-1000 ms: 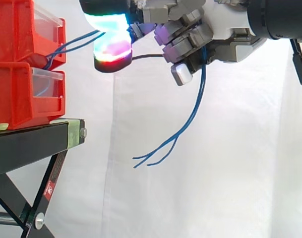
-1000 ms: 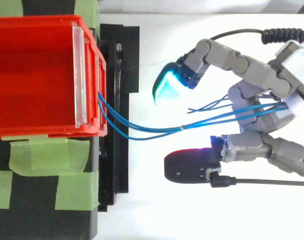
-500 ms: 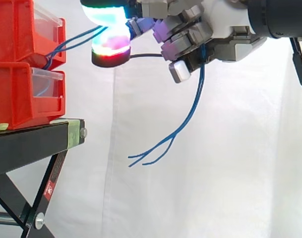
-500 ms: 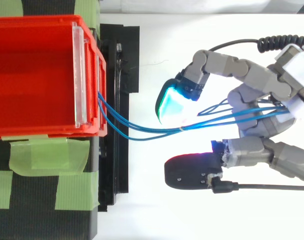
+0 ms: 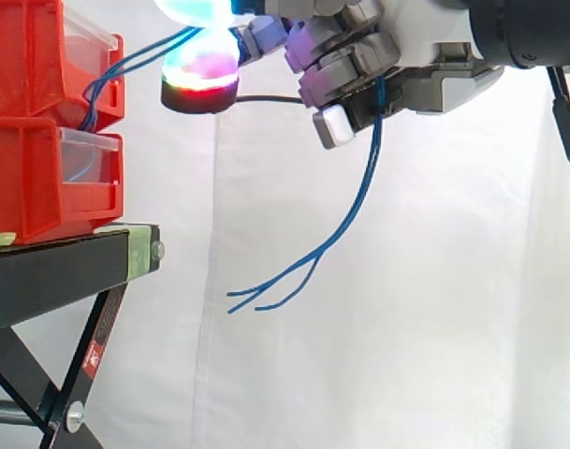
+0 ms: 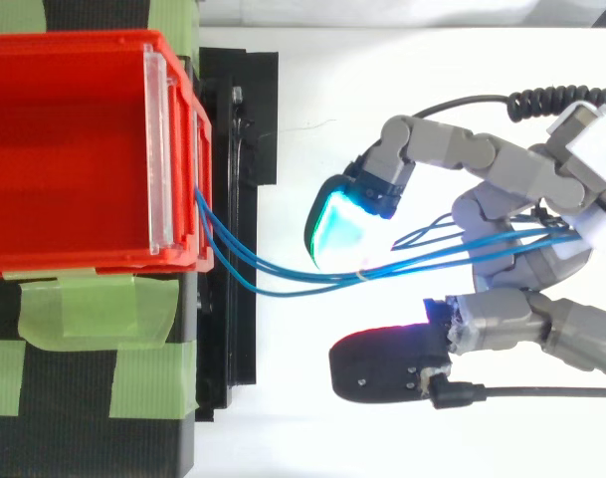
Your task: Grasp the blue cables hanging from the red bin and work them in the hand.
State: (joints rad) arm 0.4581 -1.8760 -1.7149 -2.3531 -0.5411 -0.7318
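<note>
A white curtain point(image 5: 425, 309) is hanging behind the whole set-up. At the left of the side view, a black stand point(image 5: 51, 271) is carrying two stacked red bins, the upper bin point(image 6: 64, 149) sitting on the lower bin point(image 5: 27, 178). Both are facing the arm with clear front plates.

The hand point(image 5: 416, 42) is reaching in from the right, level with the upper bin and well apart from it. Its two long fingers are reaching toward the bins, only slightly bent, and the hand is clamping the blue cables point(image 6: 283, 274) near the palm. One fingertip glowing cyan-green point(image 6: 332, 224) and another, dark with a red rim point(image 6: 387, 363), are sticking out toward the bins on either side of the strands.

The cables are running from the front of the lower bin across the open gap into the hand. Below the hand, their free ends point(image 5: 294, 276) are dangling in mid-air and splaying apart at the tips.

Strips of green tape point(image 6: 94, 309) are lying on the stand beside the bin.
</note>
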